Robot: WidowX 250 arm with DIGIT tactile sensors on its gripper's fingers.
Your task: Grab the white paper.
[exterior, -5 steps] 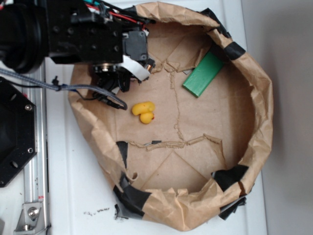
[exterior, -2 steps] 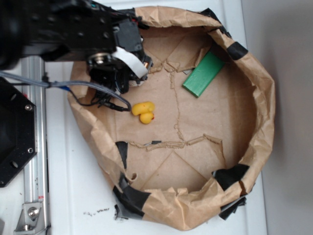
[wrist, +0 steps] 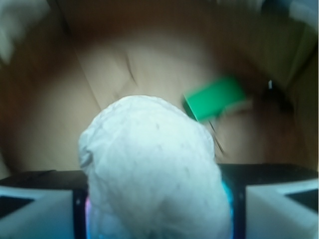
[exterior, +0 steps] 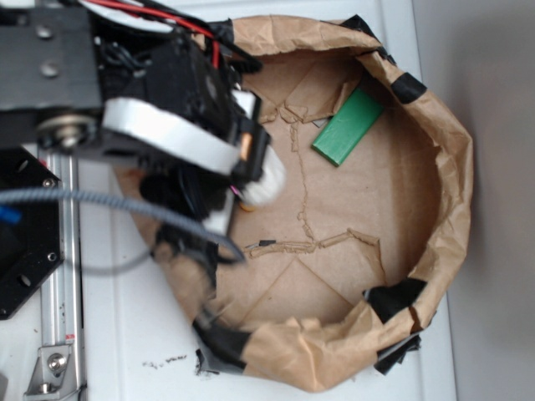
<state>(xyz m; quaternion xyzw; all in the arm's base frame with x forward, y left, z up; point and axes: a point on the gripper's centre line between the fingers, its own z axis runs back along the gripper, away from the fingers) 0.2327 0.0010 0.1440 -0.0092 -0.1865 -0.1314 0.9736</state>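
The white paper (wrist: 152, 164) is a crumpled wad that fills the middle of the wrist view, pinched between my two jaws at the bottom edge. In the exterior view the white paper (exterior: 264, 183) sticks out of my gripper (exterior: 255, 180), which is raised above the brown paper floor at the left of the basin. My gripper (wrist: 158, 204) is shut on the wad. The arm covers the spot where the yellow duck lay; only a small orange speck (exterior: 245, 205) shows there.
A green block (exterior: 349, 127) lies at the back right of the basin and also shows in the wrist view (wrist: 215, 97). The crumpled brown paper wall (exterior: 456, 175) with black tape patches rings the floor. A metal rail (exterior: 58, 317) runs along the left.
The arm has risen toward the camera and shifted toward the front, now covering the duck. The white paper, unseen before, now shows held in the jaws.
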